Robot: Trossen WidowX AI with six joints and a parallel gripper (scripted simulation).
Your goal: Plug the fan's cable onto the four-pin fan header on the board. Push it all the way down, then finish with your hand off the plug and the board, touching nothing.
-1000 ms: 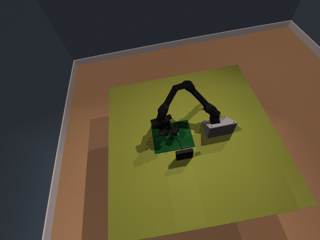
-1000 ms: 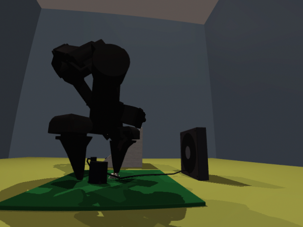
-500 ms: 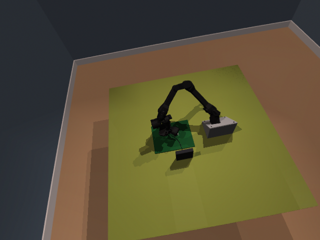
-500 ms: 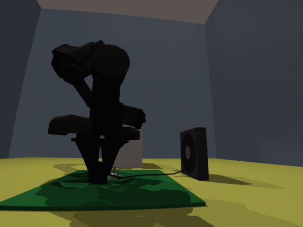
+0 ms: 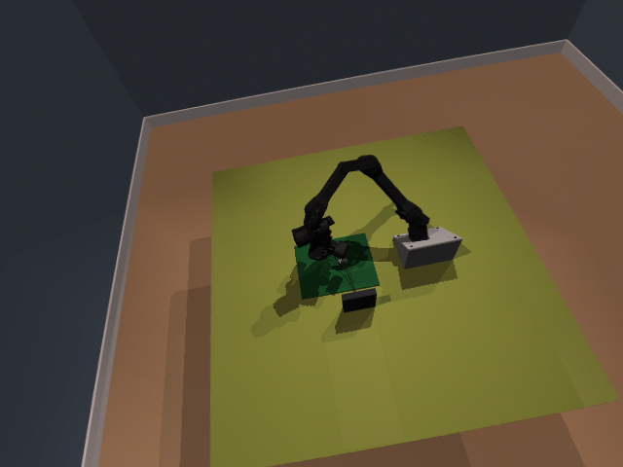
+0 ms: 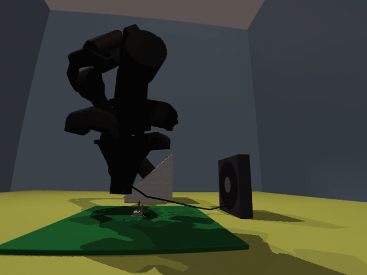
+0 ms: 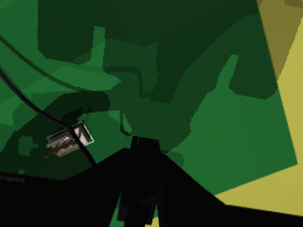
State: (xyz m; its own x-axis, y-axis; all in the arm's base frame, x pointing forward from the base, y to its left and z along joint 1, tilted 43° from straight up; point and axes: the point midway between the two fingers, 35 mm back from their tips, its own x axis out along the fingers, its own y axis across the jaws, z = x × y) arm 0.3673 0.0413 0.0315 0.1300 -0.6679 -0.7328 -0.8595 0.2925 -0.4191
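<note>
My gripper (image 6: 120, 177) (image 7: 143, 157) is shut on the black plug of the fan's cable. The plug (image 6: 120, 188) (image 7: 145, 143) shows at the fingertips, lifted above the green board (image 5: 364, 278) (image 6: 44, 239) (image 7: 265, 151). The four-pin header (image 5: 343, 261) (image 6: 138, 213) (image 7: 67, 140) stands on the board, pale with upright pins. It is below and right of the plug in the exterior view, and left of the fingers in the wrist view. Plug and header are apart. The plug's lower face and slots are hidden or too dark to tell.
The thin black cable (image 6: 178, 201) (image 7: 43, 111) runs from the plug to the fan (image 5: 358, 300) (image 6: 244, 186), which stands upright beside the board. In the wrist view the cable crosses over the header. The arm's grey wedge base (image 5: 431, 255) (image 6: 161, 184) stands beyond the board.
</note>
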